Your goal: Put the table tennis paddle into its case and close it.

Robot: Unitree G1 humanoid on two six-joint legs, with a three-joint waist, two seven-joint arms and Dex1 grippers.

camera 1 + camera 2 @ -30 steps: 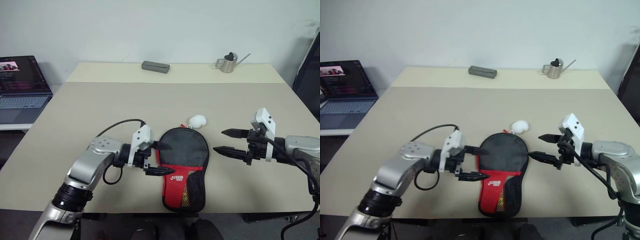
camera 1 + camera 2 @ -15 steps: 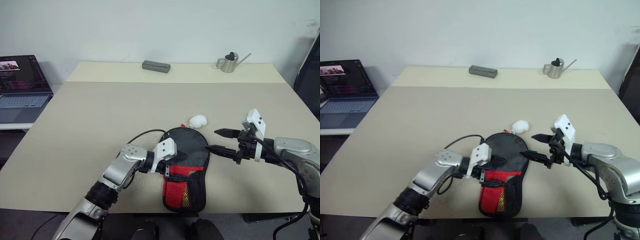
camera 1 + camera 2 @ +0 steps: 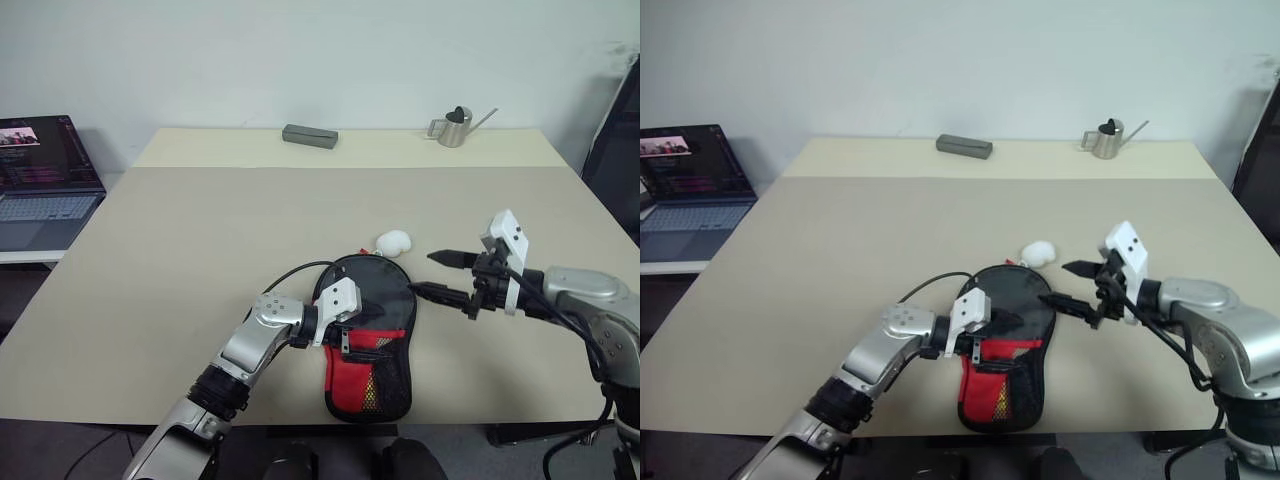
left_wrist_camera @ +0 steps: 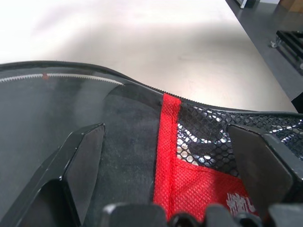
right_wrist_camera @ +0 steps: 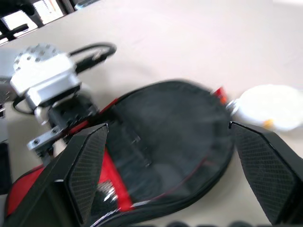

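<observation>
The black fabric case (image 3: 372, 300) lies flat near the table's front edge, with its red mesh panel (image 3: 350, 382) toward me and its white fluffy charm (image 3: 394, 241) at the far end. My left gripper (image 3: 362, 328) is open and low over the case's middle. In the left wrist view its fingers (image 4: 83, 156) straddle the seam between the black part and the red mesh (image 4: 166, 161). My right gripper (image 3: 438, 276) hovers open just right of the case's round end, pointing at it. The table tennis paddle is hidden.
A grey block (image 3: 310, 134) and a small metal watering can (image 3: 455, 125) stand at the table's (image 3: 200, 230) far edge. An open laptop (image 3: 40, 170) sits on a lower surface to the left.
My left gripper has swung right and down from the case's left edge onto its middle. My right gripper has crept a little closer to the case's round end.
</observation>
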